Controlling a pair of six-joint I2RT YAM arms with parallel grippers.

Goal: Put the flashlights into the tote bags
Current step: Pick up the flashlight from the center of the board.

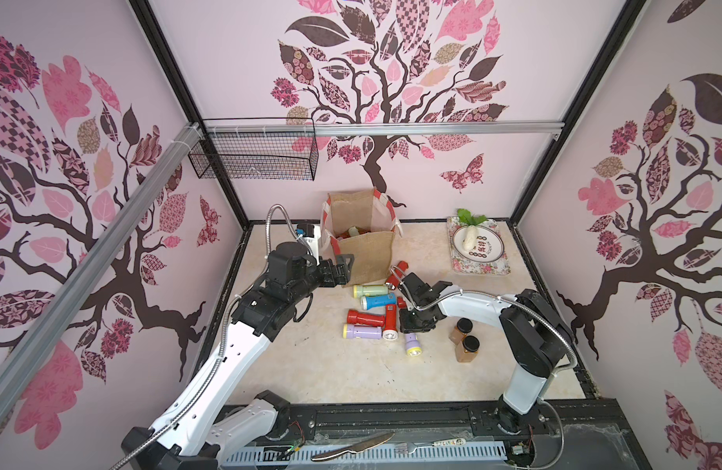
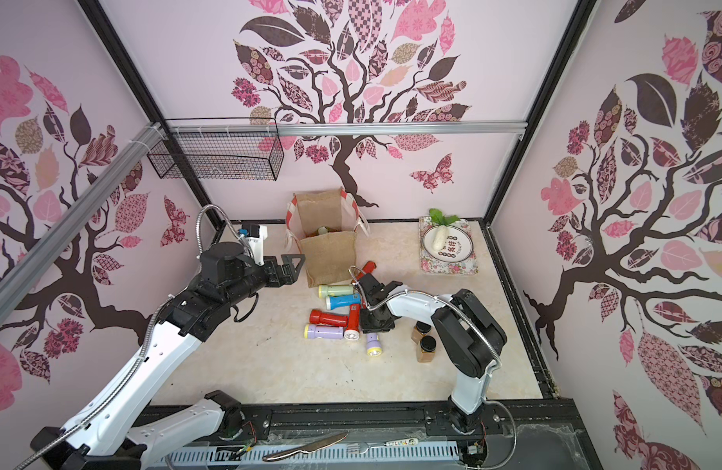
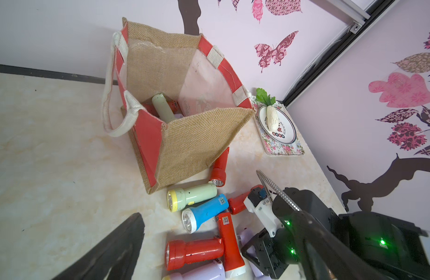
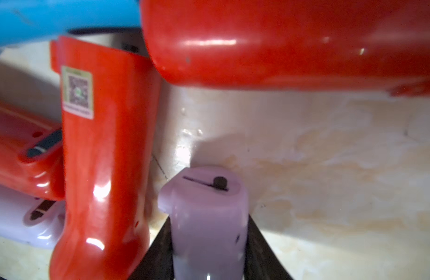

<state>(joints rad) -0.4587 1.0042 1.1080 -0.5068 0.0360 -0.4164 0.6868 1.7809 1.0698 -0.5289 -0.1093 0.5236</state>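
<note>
Right gripper (image 4: pixel 209 254) clasps a glossy lilac flashlight (image 4: pixel 206 213), its blurred butt end seemingly slotted.

Loose flashlights (image 2: pixel 329 318) heaped before upright tote bag (image 2: pixel 329 260)
left gripper (image 2: pixel 291 268) spread wide beside the bag; right gripper (image 2: pixel 375 326) down over lilac flashlight (image 2: pixel 374 345)

Place: you were working in a staged robot test cell.
Signs: tree-decal wall panels (image 1: pixel 237 61), aluminium rail (image 1: pixel 432 129), marble-look tabletop (image 1: pixel 331 374), black mounting track (image 1: pixel 392 417).
</note>
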